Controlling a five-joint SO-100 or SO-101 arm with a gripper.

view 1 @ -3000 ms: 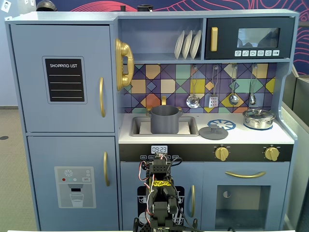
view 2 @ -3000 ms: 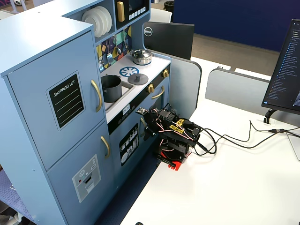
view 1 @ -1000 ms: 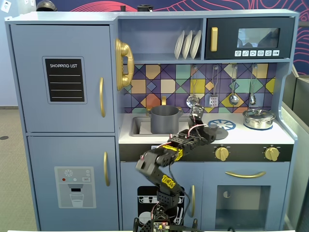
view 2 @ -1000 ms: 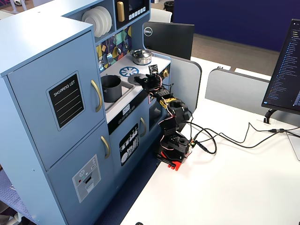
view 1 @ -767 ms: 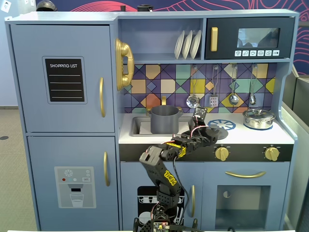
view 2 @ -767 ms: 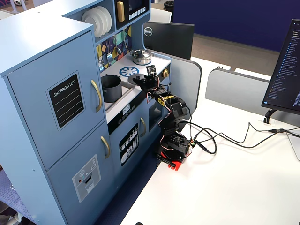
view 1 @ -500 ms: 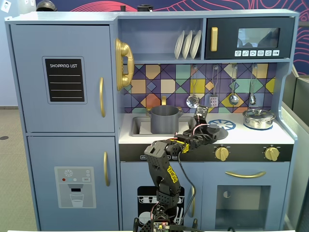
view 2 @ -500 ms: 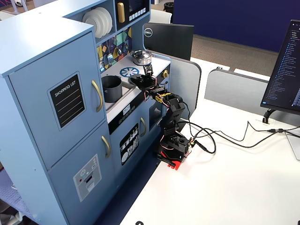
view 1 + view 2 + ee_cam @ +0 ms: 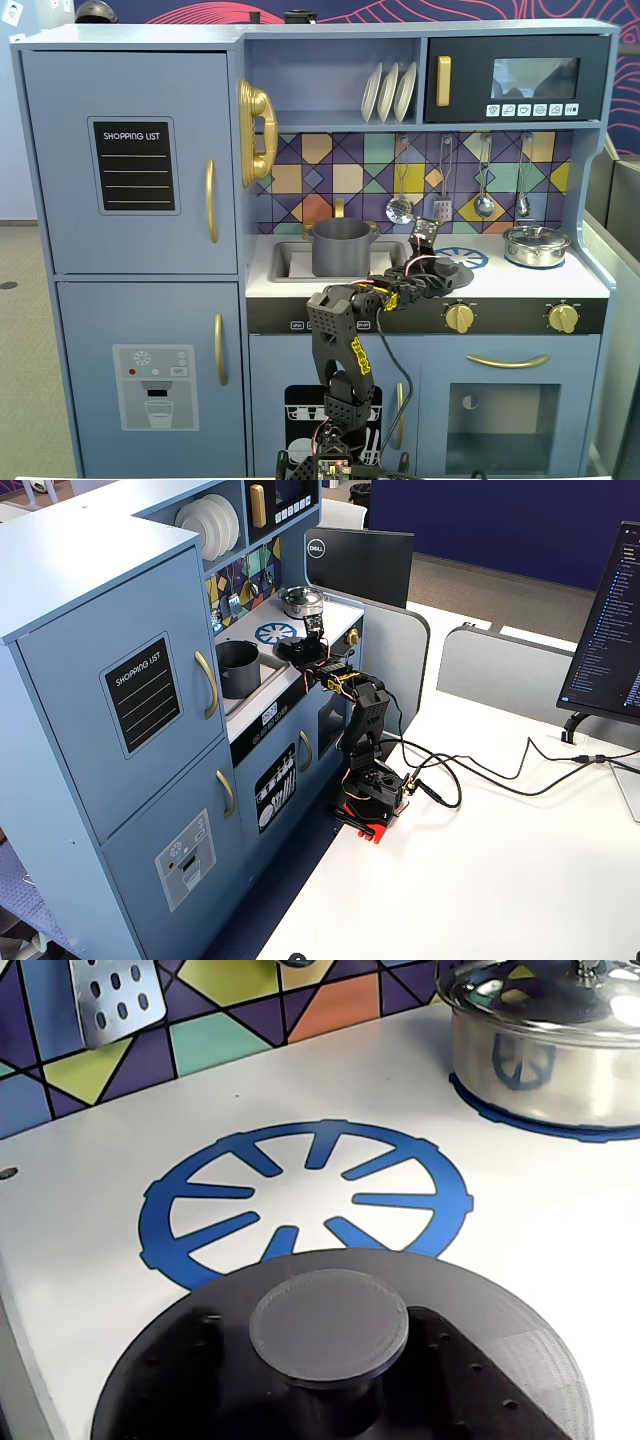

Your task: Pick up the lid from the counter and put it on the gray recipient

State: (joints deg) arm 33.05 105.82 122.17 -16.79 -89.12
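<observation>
As seen in the wrist view, the lid (image 9: 340, 1360) lies flat on the white counter (image 9: 80, 1260), knob upward, overlapping the near edge of the blue burner ring (image 9: 300, 1200). Whether the gripper (image 9: 425, 262) is spread or closed cannot be told. The arm (image 9: 345, 350) reaches forward over the counter. The gray recipient (image 9: 341, 247) stands upright in the sink, left of the lid in a fixed view.

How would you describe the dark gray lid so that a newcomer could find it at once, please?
On the toy kitchen's white counter, look just in front of the blue burner print, right of the gray pot in the sink. The lid is a flat matte dark gray disc with a round central knob, unlike the glass lid on the shiny silver pot.
</observation>
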